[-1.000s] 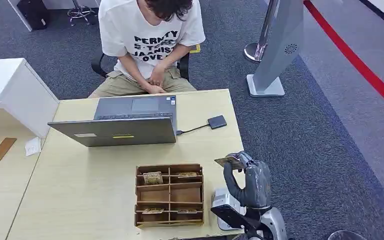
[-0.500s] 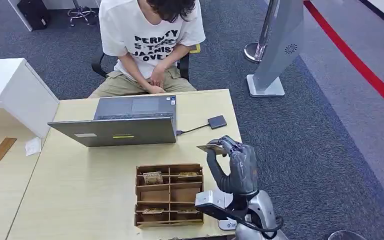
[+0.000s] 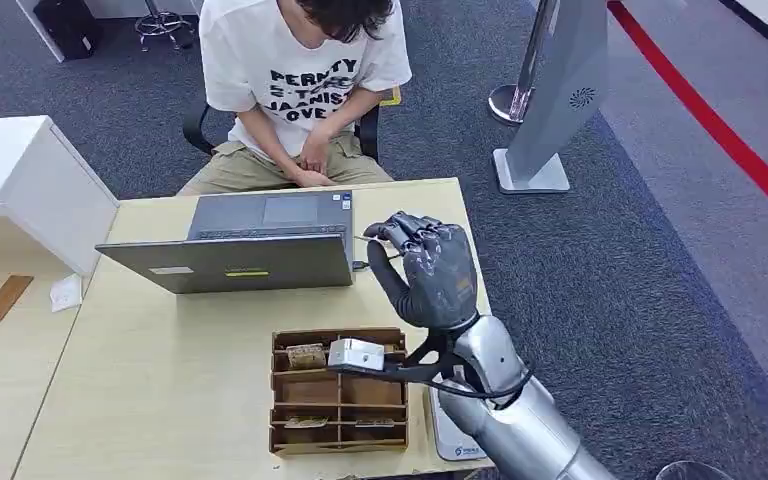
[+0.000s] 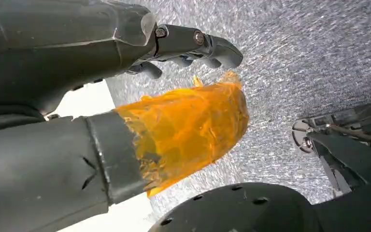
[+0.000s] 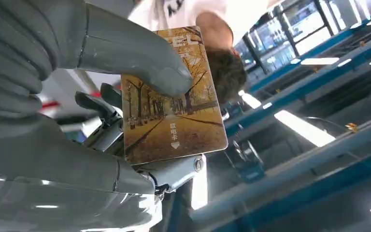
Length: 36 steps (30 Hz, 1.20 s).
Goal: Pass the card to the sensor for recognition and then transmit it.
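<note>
Pinching a glossy rectangular card (image 5: 174, 104) between grey fingers (image 5: 140, 63), the right hand (image 3: 430, 270) hovers mid-frame over the pale tabletop (image 3: 160, 380).

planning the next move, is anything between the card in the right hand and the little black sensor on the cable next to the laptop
Nothing visible. The right hand pinches the card above the table's far right part, where the sensor lay; the hand itself now covers that spot. The laptop stands off to one side.
</note>
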{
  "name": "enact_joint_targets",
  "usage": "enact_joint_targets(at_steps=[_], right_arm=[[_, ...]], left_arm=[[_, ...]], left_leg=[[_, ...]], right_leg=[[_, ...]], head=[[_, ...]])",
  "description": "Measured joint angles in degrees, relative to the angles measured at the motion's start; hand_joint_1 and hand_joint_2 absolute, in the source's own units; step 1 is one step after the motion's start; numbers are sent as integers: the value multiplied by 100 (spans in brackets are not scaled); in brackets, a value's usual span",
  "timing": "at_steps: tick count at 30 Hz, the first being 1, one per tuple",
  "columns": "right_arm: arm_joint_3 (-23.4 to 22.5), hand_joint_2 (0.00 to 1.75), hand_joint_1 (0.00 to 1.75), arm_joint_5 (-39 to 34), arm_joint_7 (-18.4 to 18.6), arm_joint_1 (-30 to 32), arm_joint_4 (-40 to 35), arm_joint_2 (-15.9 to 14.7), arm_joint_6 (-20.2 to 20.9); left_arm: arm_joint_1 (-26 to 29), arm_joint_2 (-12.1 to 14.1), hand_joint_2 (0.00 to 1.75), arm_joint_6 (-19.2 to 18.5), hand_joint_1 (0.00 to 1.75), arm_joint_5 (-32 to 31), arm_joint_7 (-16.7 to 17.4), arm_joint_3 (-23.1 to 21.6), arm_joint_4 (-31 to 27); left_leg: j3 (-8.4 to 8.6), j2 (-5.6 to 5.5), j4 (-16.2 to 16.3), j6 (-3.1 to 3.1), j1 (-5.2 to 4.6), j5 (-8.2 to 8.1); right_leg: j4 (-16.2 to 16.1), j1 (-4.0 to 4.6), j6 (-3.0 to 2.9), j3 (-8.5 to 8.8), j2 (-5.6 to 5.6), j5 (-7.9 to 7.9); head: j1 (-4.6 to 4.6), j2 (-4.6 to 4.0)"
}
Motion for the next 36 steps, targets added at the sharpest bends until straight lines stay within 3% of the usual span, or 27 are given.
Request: enact_joint_targets(at_steps=[14, 23, 36], right_arm=[[26, 175, 175, 865, 533, -1390, 1325, 184, 300], [90, 175, 175, 1278, 737, -1894, 2083, 324, 431], [118, 175, 175, 1549, 806, -2186, 2588, 450, 420]], left_arm=[[-273, -4, 0, -175, 0, -208, 155, -453, 0], [-317, -31, 0, -205, 0, -245, 170, -597, 0], [-353, -39, 0, -256, 0, -273, 186, -700, 0]], left_leg=[[-4, -2, 2, 0, 1, 2], [-3, -1, 2, 1, 0, 2], [-4, -1, 2, 1, 0, 2]], right_leg=[[1, -1, -5, -5, 0, 4], [1, -1, -5, -5, 1, 4], [1, -1, -5, -5, 0, 4]], head=[[0, 0], [0, 0], [0, 0]])
